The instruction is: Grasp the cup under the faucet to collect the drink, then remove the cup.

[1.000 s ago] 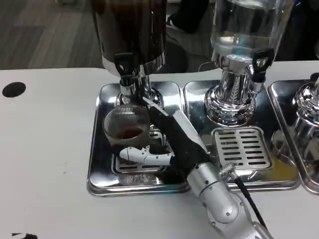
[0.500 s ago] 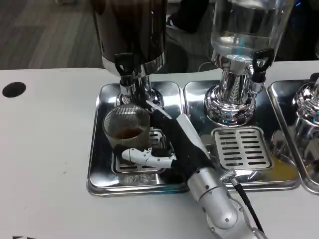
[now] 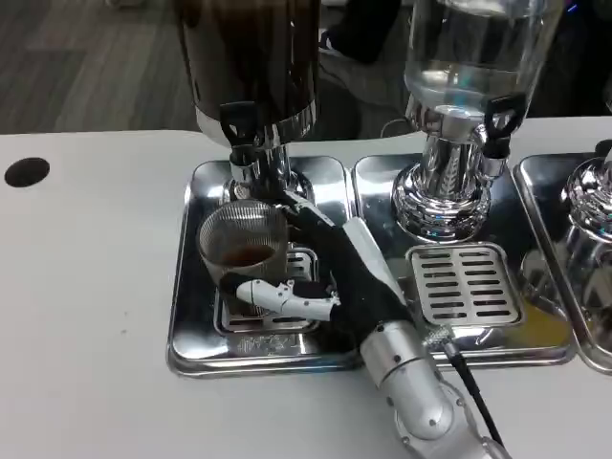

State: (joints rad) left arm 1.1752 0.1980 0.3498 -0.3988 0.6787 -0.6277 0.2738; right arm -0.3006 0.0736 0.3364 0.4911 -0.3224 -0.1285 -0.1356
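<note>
Right hand [image 3: 330,273] wraps cup [image 3: 243,251] from its right side, holding it under dark dispenser's faucet [image 3: 241,153], on steel tray [image 3: 191,316].

Both dispenser tanks, the dark one [image 3: 253,57] and the clear one [image 3: 473,48], get chopped off by the top edge. The third dispenser [image 3: 593,201] runs off the right side. The right hand [image 3: 330,268] covers part of the cup [image 3: 244,253] and the drip grate under it, so can't really tell how its far fingers sit
</note>
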